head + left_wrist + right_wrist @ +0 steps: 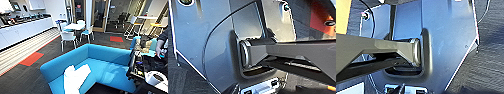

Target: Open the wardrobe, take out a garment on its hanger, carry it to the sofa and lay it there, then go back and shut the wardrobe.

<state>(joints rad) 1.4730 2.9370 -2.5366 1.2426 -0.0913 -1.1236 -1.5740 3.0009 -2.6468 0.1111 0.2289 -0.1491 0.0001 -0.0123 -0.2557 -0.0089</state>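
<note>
The garment [75, 76] lies on the sofa [105, 56], draped over the seat edge and the near corner of the cushion. It is plain white, soft and loosely crumpled, with one fold running up toward the seat and the rest hanging toward the floor. We cannot make out the hanger within the folds.

The sofa is bright turquoise with an angled back, its two straight sections meeting at a corner. The seat beside the garment is bare.

We judge the laying step to be complete, since the garment rests on the sofa with no gripper at it. The step in hand would then be the return to the wardrobe to close it. That calls for turning the base away from the sofa.

Our wrist views show the robot's own grey plates and jointed bars over dark carpet. We cannot tell from them how far either gripper is open, or whether either has hold of anything.

Beyond the sofa stand white chairs [68, 37] around a small table [74, 26]. A person's arm [161, 42] is at the right edge.
</note>
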